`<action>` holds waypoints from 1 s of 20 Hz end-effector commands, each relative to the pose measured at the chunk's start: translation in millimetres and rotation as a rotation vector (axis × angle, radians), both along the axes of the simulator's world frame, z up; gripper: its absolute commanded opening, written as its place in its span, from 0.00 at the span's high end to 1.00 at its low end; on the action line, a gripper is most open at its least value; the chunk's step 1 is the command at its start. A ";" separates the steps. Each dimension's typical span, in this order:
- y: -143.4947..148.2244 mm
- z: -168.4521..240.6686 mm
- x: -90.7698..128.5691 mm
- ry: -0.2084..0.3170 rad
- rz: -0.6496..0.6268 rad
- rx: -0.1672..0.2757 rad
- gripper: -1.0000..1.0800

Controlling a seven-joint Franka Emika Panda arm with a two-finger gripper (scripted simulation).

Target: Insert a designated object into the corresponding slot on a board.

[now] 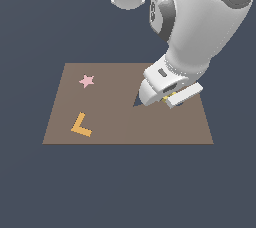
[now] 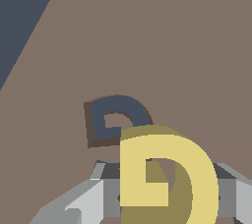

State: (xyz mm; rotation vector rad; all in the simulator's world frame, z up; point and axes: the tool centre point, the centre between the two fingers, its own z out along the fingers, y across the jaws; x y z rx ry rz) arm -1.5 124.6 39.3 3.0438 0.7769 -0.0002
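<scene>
Jaws (image 2: pixel 162 193) closed on the yellow G block (image 2: pixel 167 174), one finger (image 2: pixel 93 196) showing on each side of it in the wrist view; that is how I hold it, above the brown board (image 1: pixel 125 122). The dark G-shaped slot (image 2: pixel 115 120) lies just beside the block, partly covered by its edge, so I am near but not lined up over it. In the exterior view my own hand partly hides both block and slot, so I can only guess how high I hang.

Lowering from here would be the mistake: the block would land half on the board's surface, catch the recess rim and tip or twist in my grip. A small turn off true would jam it too. The orange L-shaped piece (image 1: pixel 81 125) and pink star (image 1: pixel 87 80) lie well apart, no trouble.
</scene>
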 end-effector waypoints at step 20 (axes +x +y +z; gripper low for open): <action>28.9 -8.8 5.1 0.001 0.097 0.000 0.04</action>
